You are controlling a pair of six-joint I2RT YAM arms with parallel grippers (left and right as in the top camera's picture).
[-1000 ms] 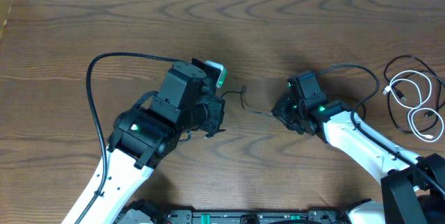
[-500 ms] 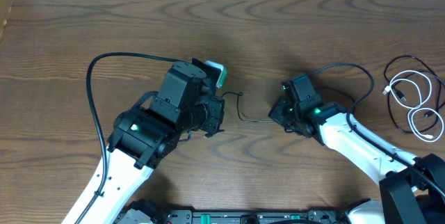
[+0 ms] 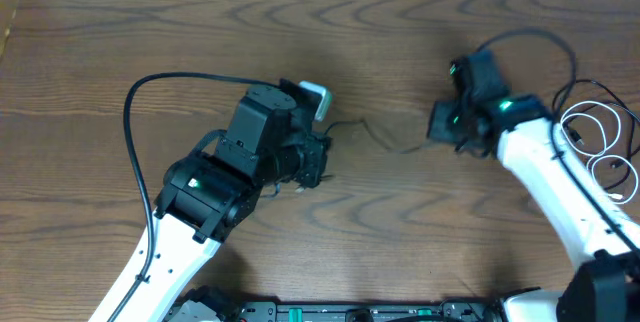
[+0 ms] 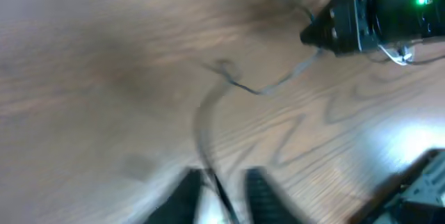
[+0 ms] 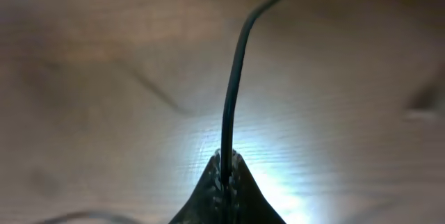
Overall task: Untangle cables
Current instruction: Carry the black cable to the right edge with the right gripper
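Untangling, mid-separation: your right gripper (image 5: 226,167) is clamped tight on the thin black cable (image 5: 229,92). The cable runs slack and kinked across the wood-grain counter (image 3: 400,42) to the left gripper (image 4: 224,195), whose jaws stand slightly parted around it. Blur hides whether they pinch it. The glossy white cable (image 3: 582,138) lies looped at the right, well apart. Your next move is probably to draw the black cable straight and lay it down.
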